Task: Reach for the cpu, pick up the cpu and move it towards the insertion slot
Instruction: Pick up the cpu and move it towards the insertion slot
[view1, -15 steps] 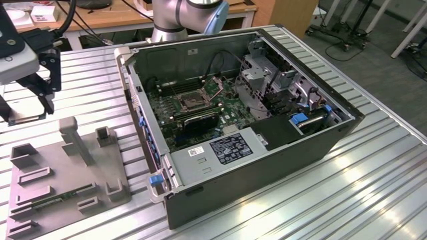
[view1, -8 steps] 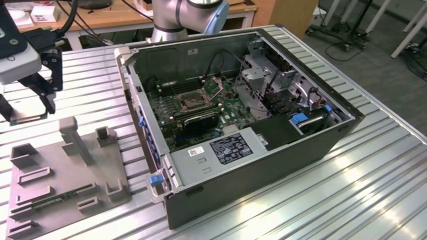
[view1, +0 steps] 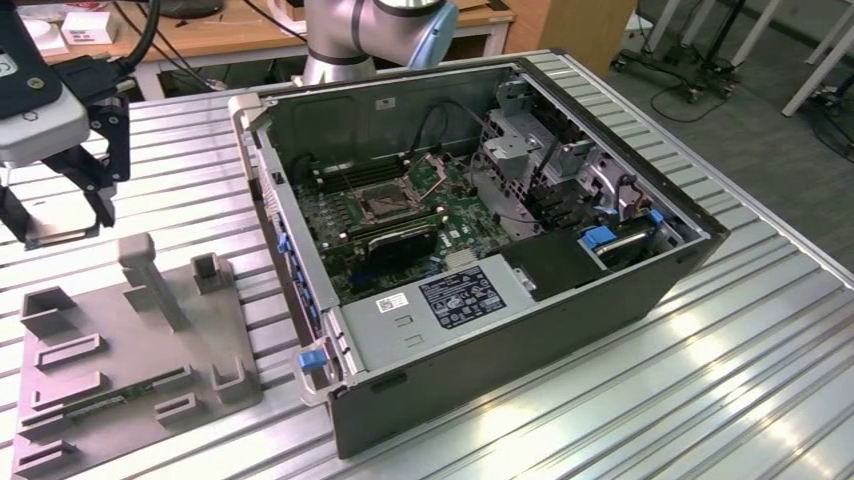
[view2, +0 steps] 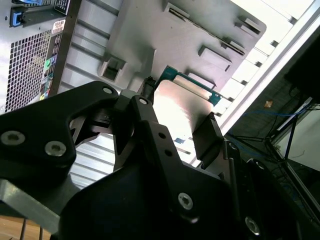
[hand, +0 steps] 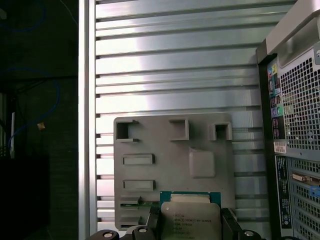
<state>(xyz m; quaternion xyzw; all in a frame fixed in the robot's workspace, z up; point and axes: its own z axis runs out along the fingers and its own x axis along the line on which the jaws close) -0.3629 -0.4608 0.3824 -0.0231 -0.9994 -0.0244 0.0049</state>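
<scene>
- The gripper (view1: 64, 228) hangs over the worktop's (view1: 601, 400) edge on the exterior view's left. Its two black fingers (hand: 227, 222) pinch the cpu (hand: 190, 217) by opposite sides.
- The cpu is one thin square chip with a dull silvery lid on a green board. It is lifted clear above the grey fixture plate (view1: 134, 330).
- The insertion slot (view1: 380, 205) is a metal-framed square with a dark centre. It lies on the green board inside the open computer case (view1: 534, 310), well apart from the gripper.
- The case's upright grey side wall (view1: 260, 170) stands between the gripper and the slot.
- The one matte grey fixture plate sits just beside the case. In the first wrist view it shows three raised bracket blocks, two rectangular frames and one square pad (hand: 202, 163).
- One narrow green memory stick (view1: 114, 395) lies in the plate.
- The worktop is ribbed, shiny aluminium, and the arm's base (view1: 360, 35) rises at its far edge.
</scene>
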